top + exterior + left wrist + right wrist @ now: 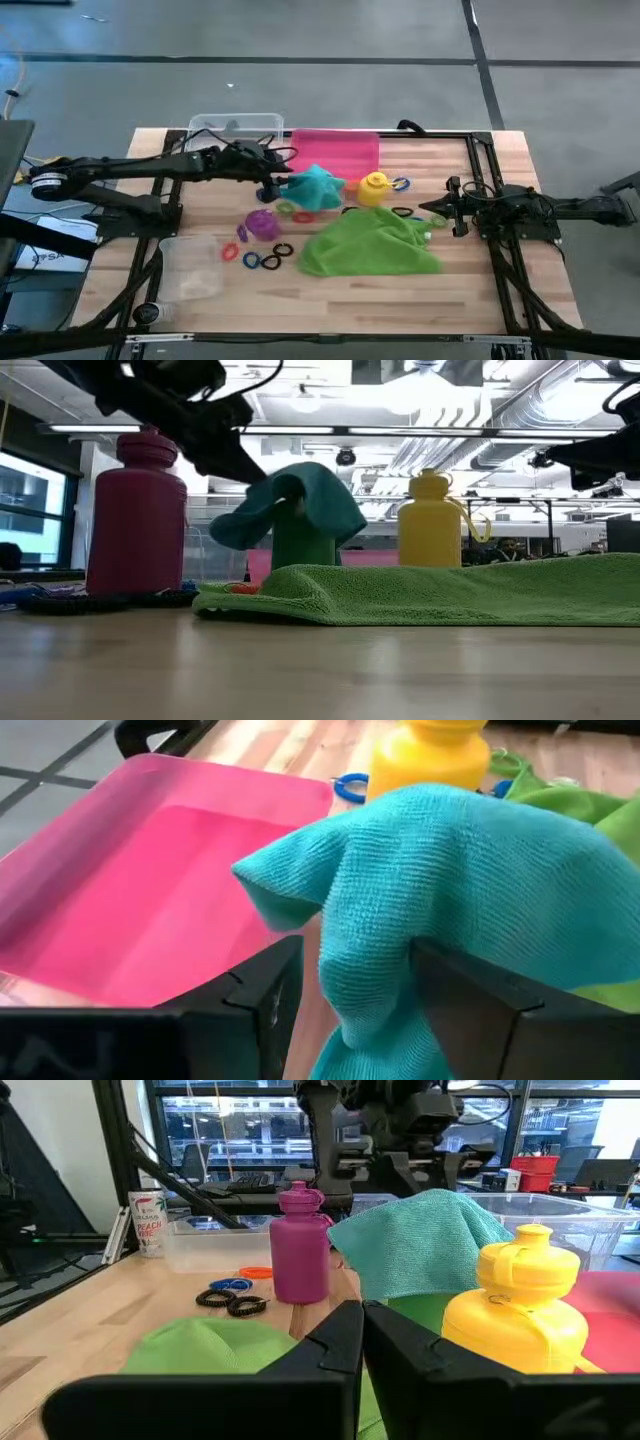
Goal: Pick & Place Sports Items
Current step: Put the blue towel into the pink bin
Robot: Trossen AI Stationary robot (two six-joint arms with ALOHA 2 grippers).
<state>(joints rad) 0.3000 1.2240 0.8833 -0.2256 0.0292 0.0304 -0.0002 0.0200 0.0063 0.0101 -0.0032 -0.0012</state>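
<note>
Wooden table (480,300) carries green cloth (370,247), bottles, rings, pink tray (340,150), tubs.

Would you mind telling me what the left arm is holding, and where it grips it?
The left gripper holds nothing yet; its fingers are open at the teal cloth.

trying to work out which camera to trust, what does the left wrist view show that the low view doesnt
Only the left wrist view shows up close the pink tray and the left gripper's fingers open at the teal cloth. Only the low view shows the purple bottle and a green bottle under the cloth. Both show the teal cloth, yellow bottle and green cloth.
</note>
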